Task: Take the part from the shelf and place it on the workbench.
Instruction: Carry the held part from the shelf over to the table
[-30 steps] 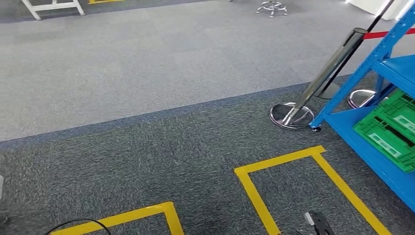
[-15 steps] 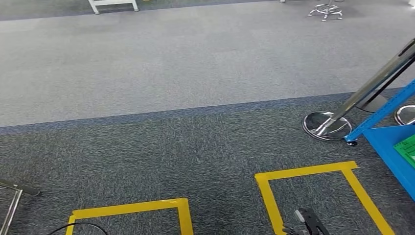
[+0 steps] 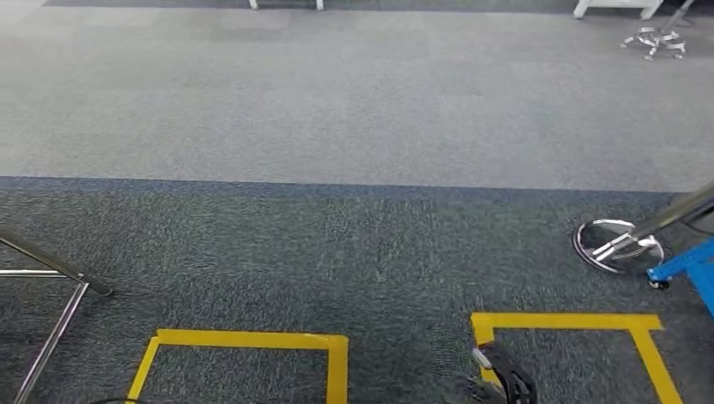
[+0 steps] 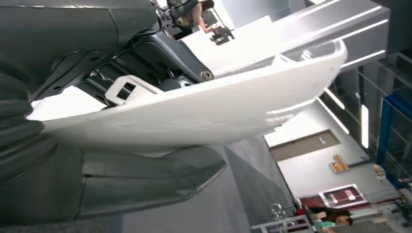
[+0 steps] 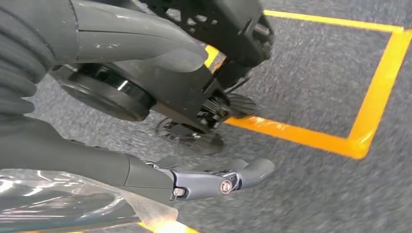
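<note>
Left hand (image 4: 73, 179) grips the white part (image 4: 194, 111): thumb under it, dark fingers (image 4: 141, 53) over the top edge, the part jutting out well past the hand.

Right hand (image 5: 145, 111) hangs low over the carpet (image 3: 354, 109), fingers loosely apart. A clear plastic film (image 5: 58, 204) lies against the hand; I cannot tell if the hand has hold of it.

From the head view: grey carpet, two yellow tape squares (image 3: 244, 353), a chrome post base (image 3: 619, 246) just beside a blue shelf foot (image 3: 682, 269) at the right edge. A thin metal frame (image 3: 50, 286) sits well apart from that shelf foot, to the left of the tape squares.

Judgement: the pick looks done and this is the carry leg. No desk in sight. Next move calls for walking or turning until the desk shows, keeping the part level, then lowering it flat.
</note>
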